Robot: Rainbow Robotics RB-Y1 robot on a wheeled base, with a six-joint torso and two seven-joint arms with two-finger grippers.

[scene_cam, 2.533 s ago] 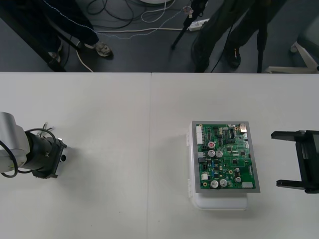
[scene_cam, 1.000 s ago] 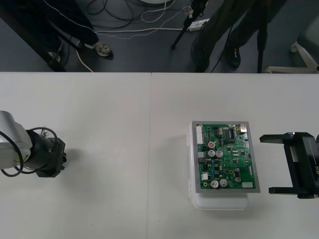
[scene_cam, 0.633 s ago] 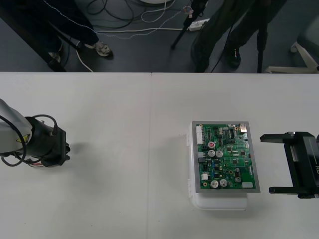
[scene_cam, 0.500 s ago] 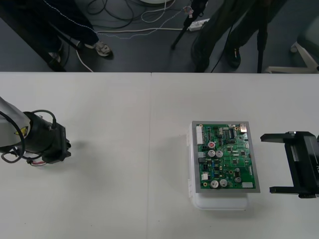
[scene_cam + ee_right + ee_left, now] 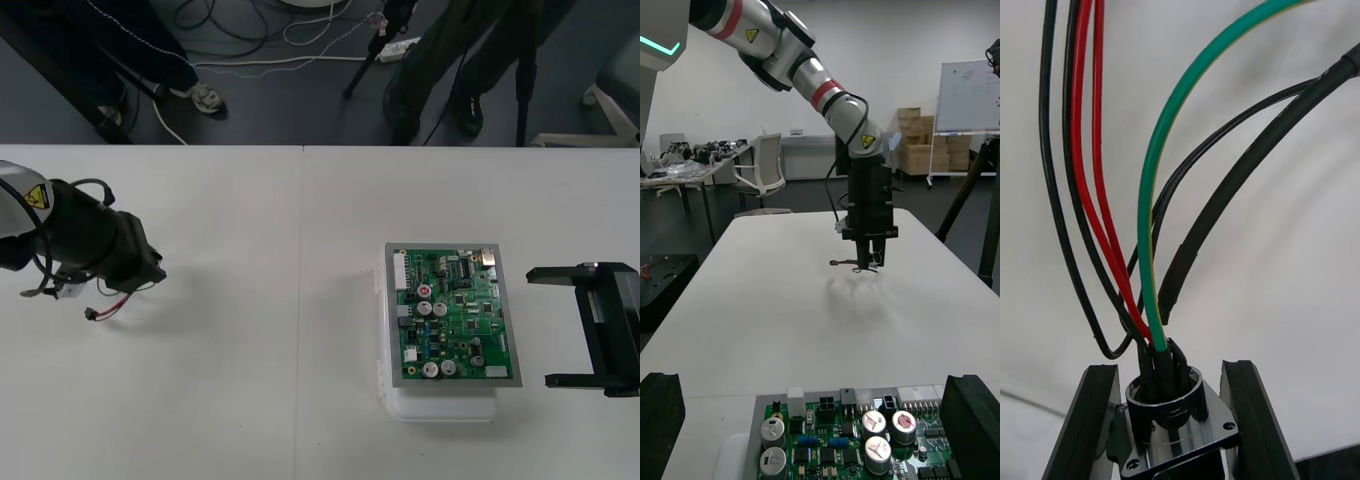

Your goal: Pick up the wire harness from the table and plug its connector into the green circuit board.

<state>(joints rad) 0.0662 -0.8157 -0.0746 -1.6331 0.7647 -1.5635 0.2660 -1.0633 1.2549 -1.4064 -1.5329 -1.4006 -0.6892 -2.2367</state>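
Right hand (image 5: pixel 540 326): just beside the green circuit board (image 5: pixel 455 315), to its right; fingers (image 5: pixel 658 420) spread wide apart. Green circuit board: flat on white base (image 5: pixel 440 405), on the desk (image 5: pixel 250 400). Left hand (image 5: pixel 152 272): well apart from the board, far to its left, above the desk; pinching the round metal socket (image 5: pixel 1166 401) of the wire harness (image 5: pixel 112 305); red, black, green wires and small black plug (image 5: pixel 90 314) hang free

We count one green circuit board (image 5: pixel 452 315) on one white base (image 5: pixel 440 408). There is one small wire harness (image 5: pixel 108 306), with one round flanged metal socket (image 5: pixel 1169 405), one green wire (image 5: pixel 1148 210) and two red strands (image 5: pixel 1076 150). There are two black-fingered grippers, the left gripper (image 5: pixel 150 272) and the right gripper (image 5: pixel 540 327), and one plain light table (image 5: pixel 260 400).
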